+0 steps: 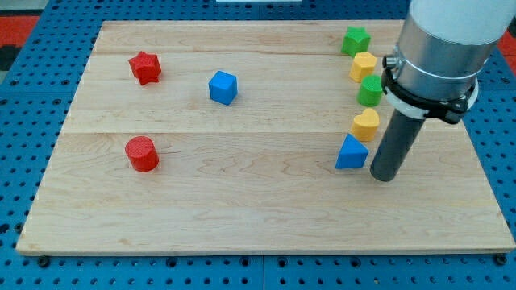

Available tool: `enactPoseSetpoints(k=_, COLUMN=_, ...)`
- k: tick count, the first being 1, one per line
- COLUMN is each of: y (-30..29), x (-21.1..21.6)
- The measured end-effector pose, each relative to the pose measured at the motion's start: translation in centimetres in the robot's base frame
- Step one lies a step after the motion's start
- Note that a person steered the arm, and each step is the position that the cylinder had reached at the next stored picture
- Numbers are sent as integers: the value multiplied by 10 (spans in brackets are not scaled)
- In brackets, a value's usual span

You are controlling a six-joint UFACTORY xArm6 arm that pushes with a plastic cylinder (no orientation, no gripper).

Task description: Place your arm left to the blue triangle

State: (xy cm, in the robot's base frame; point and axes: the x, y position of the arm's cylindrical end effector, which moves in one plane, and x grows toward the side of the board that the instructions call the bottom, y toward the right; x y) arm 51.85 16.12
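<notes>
My tip (384,176) is a bare rod gripping nothing, standing on the board with the blue triangle (351,153) just beside it toward the view's left. The approach step appears unfinished: the next move likely calls for skirting the triangle, clear of the yellow block (365,123) above it, to its far side.

blue triangle (351,153): bright blue, its right face darker than the rest
blue cube (223,87): the same bright blue, lighter on top
red star (145,67): solid red
red cylinder (142,154): solid red, matching the star
far green block (355,40): vivid green
near green block (371,90): vivid green
far yellow block (363,65): warm orange-yellow
yellow heart (365,124): the same orange-yellow
my tip (384,176): dark grey, nearly black rod
arm housing (446,36): pale silver-grey with a black band
board (242,209): light wood, faint grain running left to right
base under board (16,161): blue with rows of small holes
</notes>
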Motion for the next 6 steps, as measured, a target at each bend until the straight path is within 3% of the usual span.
enactPoseSetpoints(k=1, y=-49, x=37)
enactPoseSetpoints(k=2, y=-112, x=12)
enactPoseSetpoints(k=3, y=-134, x=-21)
enactPoseSetpoints(k=4, y=-127, x=-42)
enactPoseSetpoints(k=5, y=-73, x=-27)
enactPoseSetpoints(k=6, y=-58, x=-26)
